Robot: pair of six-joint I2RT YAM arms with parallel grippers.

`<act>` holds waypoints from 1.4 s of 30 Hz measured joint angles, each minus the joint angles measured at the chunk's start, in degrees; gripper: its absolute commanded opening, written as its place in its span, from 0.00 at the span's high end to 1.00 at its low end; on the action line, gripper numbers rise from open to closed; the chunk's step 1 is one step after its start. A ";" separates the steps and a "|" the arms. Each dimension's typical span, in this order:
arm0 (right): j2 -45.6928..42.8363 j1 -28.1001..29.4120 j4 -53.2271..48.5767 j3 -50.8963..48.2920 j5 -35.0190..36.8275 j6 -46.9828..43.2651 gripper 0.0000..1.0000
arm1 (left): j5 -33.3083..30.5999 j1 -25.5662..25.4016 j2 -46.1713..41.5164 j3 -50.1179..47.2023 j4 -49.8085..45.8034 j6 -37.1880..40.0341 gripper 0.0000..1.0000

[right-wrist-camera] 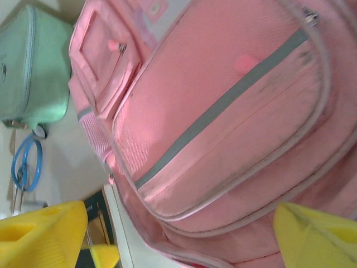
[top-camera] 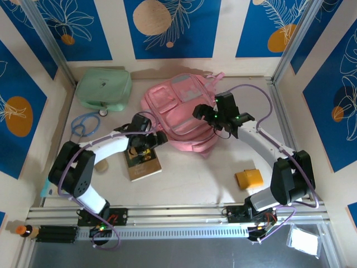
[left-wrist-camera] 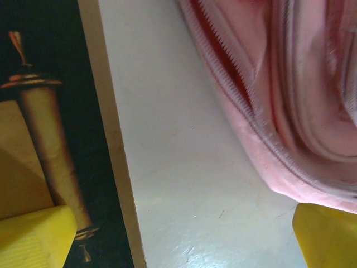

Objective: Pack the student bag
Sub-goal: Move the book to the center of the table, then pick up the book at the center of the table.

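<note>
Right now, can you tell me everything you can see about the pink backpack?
The pink backpack is big, soft fabric, lying flat on the table toward the back, front pockets up. It has grey strips, zipped pockets and pink straps at its far end. A zip along its near left edge looks parted. The right end effector hangs over it, jaws open; contact is unclear.

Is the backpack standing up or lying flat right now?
Lying flat: the pink backpack rests on the table, front pockets facing up.

Matt pink cloth student bag (top-camera: 174, 105), smooth table (top-camera: 195, 180)
</note>
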 measured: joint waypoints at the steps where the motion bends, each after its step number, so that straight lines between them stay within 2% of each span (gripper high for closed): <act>1: 0.52 0.72 -0.24 0.35 -0.48 -0.81 0.14 | 0.24 0.59 -0.13 0.04 -0.02 0.07 0.00; 4: 2.49 3.65 -0.87 2.12 -1.70 -3.80 0.16 | 0.35 3.15 -1.97 -0.09 -1.16 0.68 0.00; 13: 13.92 16.92 -3.85 11.80 -4.35 -12.44 0.24 | -2.27 14.99 -17.86 -7.02 -8.07 5.27 0.00; 19: 23.91 23.41 -7.56 18.18 -4.81 -14.97 0.31 | -2.69 17.29 -19.61 -12.94 -11.91 7.21 0.00; 26: 31.69 25.42 -12.74 24.15 -5.51 -16.61 0.44 | -2.47 17.29 -19.41 -13.84 -12.83 9.14 0.01; 30: 34.88 25.79 -15.41 28.26 -5.84 -17.14 0.50 | -1.62 17.31 -17.99 -13.84 -12.63 10.05 0.09; 36: 39.67 25.88 -18.80 34.64 -6.23 -17.70 0.52 | 0.22 17.35 -15.37 -13.84 -12.44 11.54 0.18; 42: 42.40 25.88 -21.20 37.51 -5.79 -18.14 0.55 | 0.83 17.35 -13.20 -13.84 -12.17 12.33 0.20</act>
